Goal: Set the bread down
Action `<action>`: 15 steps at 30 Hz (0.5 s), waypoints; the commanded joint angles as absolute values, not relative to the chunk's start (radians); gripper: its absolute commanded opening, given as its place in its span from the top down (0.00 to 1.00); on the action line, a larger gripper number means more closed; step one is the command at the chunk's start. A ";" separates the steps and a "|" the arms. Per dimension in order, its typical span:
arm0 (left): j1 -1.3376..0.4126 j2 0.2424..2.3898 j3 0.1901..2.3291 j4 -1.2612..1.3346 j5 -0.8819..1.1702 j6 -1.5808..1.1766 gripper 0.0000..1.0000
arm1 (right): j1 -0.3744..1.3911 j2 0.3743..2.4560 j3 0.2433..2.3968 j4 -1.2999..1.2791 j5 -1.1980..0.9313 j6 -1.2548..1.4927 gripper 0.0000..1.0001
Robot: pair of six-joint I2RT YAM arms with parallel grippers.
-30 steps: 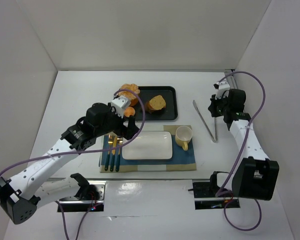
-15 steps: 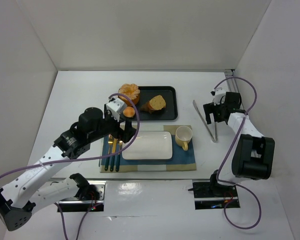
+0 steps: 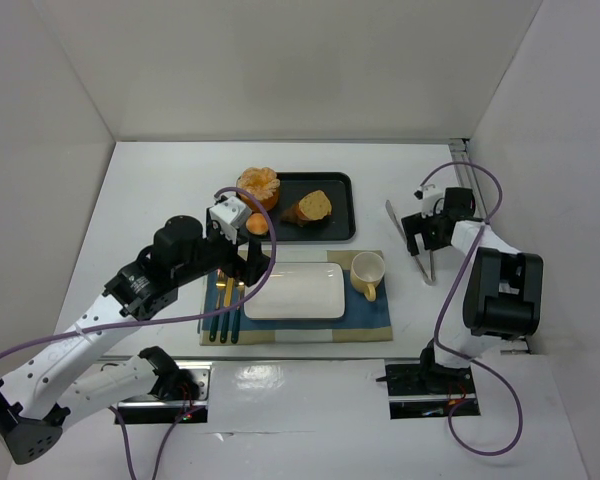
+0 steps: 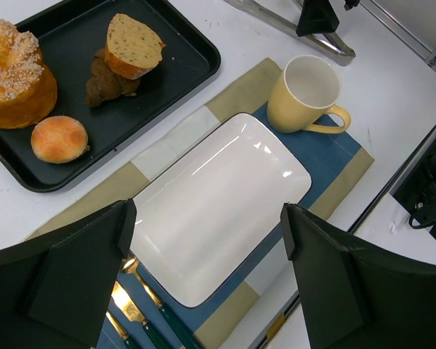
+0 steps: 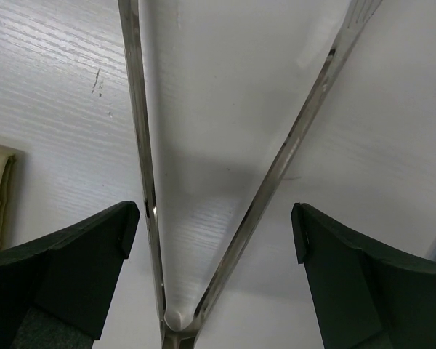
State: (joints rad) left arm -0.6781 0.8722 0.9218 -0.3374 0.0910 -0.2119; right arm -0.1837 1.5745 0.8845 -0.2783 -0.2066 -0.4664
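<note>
Right pincer [image 5: 214, 218] has come down over the tongs [image 5: 139, 145], gaping wide, empty. Left pincer [image 4: 207, 218], equally wide and empty, barely moved. Its wrist view shows the bread [image 4: 58, 138] plainly inside the tray [image 4: 185, 69].

The left gripper [image 3: 248, 262] hangs over the left end of a white plate [image 3: 300, 292] on the table [image 3: 160, 180], with the bread [image 3: 257, 226] at a black tray's [image 3: 338, 188] near-left corner. The right gripper [image 3: 421, 238] hovers above metal tongs [image 3: 400, 225].
</note>
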 commanded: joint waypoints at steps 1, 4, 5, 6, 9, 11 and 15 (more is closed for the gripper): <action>-0.681 0.856 0.920 -0.308 0.112 -0.206 0.00 | -0.183 1.591 0.923 -0.265 -0.233 -0.489 0.00; -0.681 0.856 0.920 -0.308 0.112 -0.206 0.00 | -0.183 1.614 0.923 -0.275 -0.233 -0.489 0.00; -0.681 0.856 0.920 -0.308 0.112 -0.206 0.00 | -0.183 1.624 0.923 -0.275 -0.233 -0.489 0.00; -0.681 0.856 0.920 -0.308 0.112 -0.206 0.00 | -0.183 1.624 0.923 -0.275 -0.233 -0.489 0.00; -0.681 0.856 0.920 -0.308 0.112 -0.206 0.00 | -0.183 1.651 0.923 -0.275 -0.233 -0.489 0.00; -0.681 0.856 0.920 -0.308 0.112 -0.206 0.00 | -0.183 1.663 0.923 -0.275 -0.233 -0.489 0.02; -0.681 0.856 0.920 -0.308 0.112 -0.206 0.00 | -0.183 1.672 0.923 -0.275 -0.224 -0.489 0.13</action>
